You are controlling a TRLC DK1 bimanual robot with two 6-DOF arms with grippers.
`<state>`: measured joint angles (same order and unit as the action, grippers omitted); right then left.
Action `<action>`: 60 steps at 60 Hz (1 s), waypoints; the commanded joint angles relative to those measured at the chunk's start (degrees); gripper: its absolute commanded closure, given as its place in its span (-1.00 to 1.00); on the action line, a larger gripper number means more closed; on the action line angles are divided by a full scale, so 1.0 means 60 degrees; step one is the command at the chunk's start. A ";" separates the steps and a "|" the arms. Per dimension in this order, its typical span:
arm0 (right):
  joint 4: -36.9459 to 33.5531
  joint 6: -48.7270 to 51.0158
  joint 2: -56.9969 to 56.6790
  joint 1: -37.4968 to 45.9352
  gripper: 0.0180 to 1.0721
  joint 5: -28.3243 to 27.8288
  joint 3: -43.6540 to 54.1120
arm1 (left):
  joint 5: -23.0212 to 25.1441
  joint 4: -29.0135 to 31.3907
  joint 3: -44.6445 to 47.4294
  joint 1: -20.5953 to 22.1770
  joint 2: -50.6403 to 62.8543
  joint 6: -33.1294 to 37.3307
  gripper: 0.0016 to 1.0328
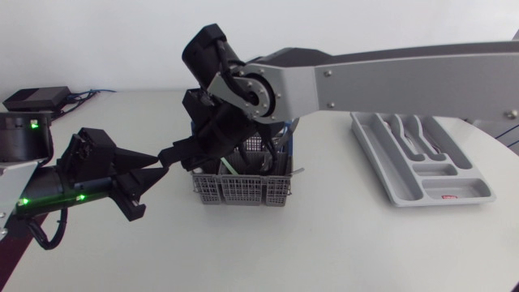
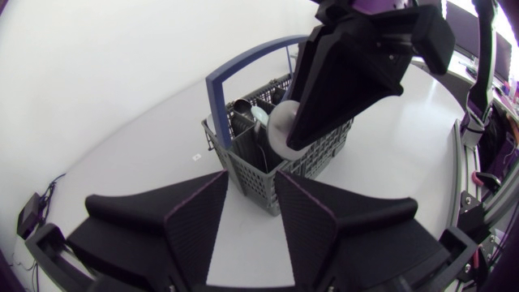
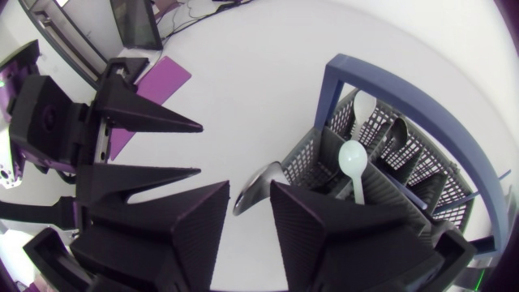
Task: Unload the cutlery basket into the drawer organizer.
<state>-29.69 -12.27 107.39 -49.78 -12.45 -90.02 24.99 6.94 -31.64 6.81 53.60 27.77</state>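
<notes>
Across the middle of the round white table (image 1: pixel 324 243) stretches the silver-grey right arm (image 1: pixel 389 77), coming in from 3 o'clock and ending over the 9 o'clock edge of the basket.

Its matte black right gripper (image 3: pixel 250 188) hangs just off that edge of the basket. The bowl of a shiny metal spoon (image 3: pixel 258 182) shows right at its tip, outside the mesh wall. Whether it pinches the spoon I cannot tell.

At 9 o'clock of the basket, close beside the right gripper and facing it, the matte black left gripper (image 2: pixel 251 174) points toward 3 o'clock. Its two wedge fingers are spread apart with bare table showing between them.

The long grey plastic drawer organizer (image 1: pixel 403 188) lies well apart from the basket, at its 3 o'clock. A few pieces of metal cutlery (image 1: pixel 415 138) lie in its far compartments.

The grey mesh cutlery basket (image 1: pixel 243 191) stands upright near the table's centre, with a blue arched handle (image 3: pixel 334 97) over it. Standing in it are a white plastic spoon (image 3: pixel 353 158), bowl up, in the compartment nearest the right gripper. A second white spoon (image 3: pixel 365 104) stands behind it, and a dark metal piece (image 3: pixel 395 134) is farther in.
</notes>
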 commanded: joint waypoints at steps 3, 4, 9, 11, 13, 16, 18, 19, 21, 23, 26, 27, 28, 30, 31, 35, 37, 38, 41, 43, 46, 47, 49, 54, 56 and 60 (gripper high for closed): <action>0.0100 -0.0269 0.0338 -0.0024 0.58 0.0185 -0.0173 | 0.0009 -0.0175 0.0307 -0.0007 -0.0042 0.0235 0.17; 0.0115 -0.0269 0.0338 -0.0024 0.62 0.0244 -0.0173 | 0.0009 -0.0190 0.0307 -0.0007 -0.0042 0.0220 0.17; 0.0261 -0.0254 0.0309 -0.0024 0.76 0.0405 -0.0085 | 0.0009 -0.0219 0.0366 0.0037 -0.0042 0.0206 0.17; 0.0335 -0.0225 0.0294 -0.0024 0.81 0.0449 -0.0056 | 0.0009 -0.0219 0.0366 0.0081 -0.0042 0.0191 0.17; 0.0335 -0.0225 0.0294 -0.0024 0.82 0.0478 -0.0026 | 0.0009 -0.0234 0.0380 0.0140 -0.0042 0.0191 0.17; 0.0349 -0.0210 0.0294 -0.0009 0.87 0.0463 0.0018 | 0.0009 -0.0219 0.0395 0.0198 -0.0057 0.0176 0.17; 0.0452 -0.0181 0.0221 -0.0009 0.89 0.0405 0.0120 | 0.0009 -0.0219 0.0395 0.0213 -0.0057 0.0162 0.17; 0.0510 -0.0166 0.0177 -0.0009 0.89 0.0390 0.0164 | 0.0009 -0.0219 0.0395 0.0228 -0.0057 0.0147 0.17; 0.0598 -0.0137 0.0075 -0.0009 0.89 0.0390 0.0267 | 0.0009 -0.0219 0.0395 0.0272 -0.0057 0.0147 0.17; 0.0642 -0.0064 -0.0028 -0.0009 0.89 0.0390 0.0340 | -0.0005 -0.0219 0.0395 0.0301 -0.0072 0.0133 0.17; 0.0686 -0.0020 -0.0145 0.0006 0.89 0.0346 0.0413 | -0.0005 -0.0219 0.0380 0.0330 -0.0072 0.0133 0.17; 0.0701 -0.0005 -0.0204 0.0006 0.89 0.0302 0.0428 | -0.0005 -0.0219 0.0380 0.0345 -0.0072 0.0133 0.17; 0.0701 0.0009 -0.0248 0.0006 0.89 0.0273 0.0442 | -0.0005 -0.0219 0.0380 0.0359 -0.0072 0.0133 0.17; 0.0686 0.0024 -0.0336 0.0035 0.89 0.0214 0.0457 | -0.0020 -0.0219 0.0366 0.0389 -0.0072 0.0133 0.17; 0.0686 0.0024 -0.0394 0.0049 0.89 0.0156 0.0457 | -0.0035 -0.0219 0.0351 0.0403 -0.0072 0.0133 0.17; 0.0627 0.0068 -0.0629 0.0093 0.89 -0.0020 0.0428 | -0.0123 -0.0219 0.0307 0.0447 -0.0072 0.0133 0.17; 0.0481 0.0112 -0.0775 0.0108 0.89 -0.0064 0.0355 | -0.0167 -0.0219 0.0293 0.0462 -0.0086 0.0133 0.17; 0.0393 0.0170 -0.0863 0.0123 0.89 -0.0108 0.0325 | -0.0167 -0.0219 0.0278 0.0477 -0.0086 0.0133 0.17; 0.0159 0.0229 -0.1097 0.0167 0.89 -0.0225 0.0223 | -0.0181 -0.0219 0.0249 0.0491 -0.0086 0.0133 0.17; -0.0002 0.0288 -0.1244 0.0196 0.89 -0.0269 0.0149 | -0.0181 -0.0219 0.0219 0.0521 -0.0086 0.0133 0.17; -0.0295 0.0376 -0.1449 0.0255 0.89 -0.0328 0.0003 | -0.0210 -0.0204 0.0190 0.0564 -0.0086 0.0133 0.17; -0.0398 0.0405 -0.1507 0.0269 0.89 -0.0386 -0.0041 | -0.0225 -0.0204 0.0161 0.0594 -0.0086 0.0133 0.17; -0.0618 0.0478 -0.1610 0.0284 0.89 -0.0430 -0.0144 | -0.0254 -0.0190 0.0117 0.0608 -0.0086 0.0118 0.17; -0.1086 0.0727 -0.2020 0.0328 0.89 -0.0635 -0.0305 | -0.0240 -0.0043 -0.0074 0.0726 -0.0116 0.0074 0.17; -0.1218 0.0815 -0.2211 0.0328 0.89 -0.0709 -0.0319 | -0.0240 0.0015 -0.0147 0.0814 -0.0145 0.0074 0.17; -0.1438 0.0947 -0.2577 0.0328 0.89 -0.0782 -0.0378 | -0.0240 0.0103 -0.0308 0.1019 -0.0174 0.0015 0.17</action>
<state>-36.60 -8.32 95.24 -48.14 -16.40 -90.39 23.66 7.01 -31.22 11.51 53.54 27.73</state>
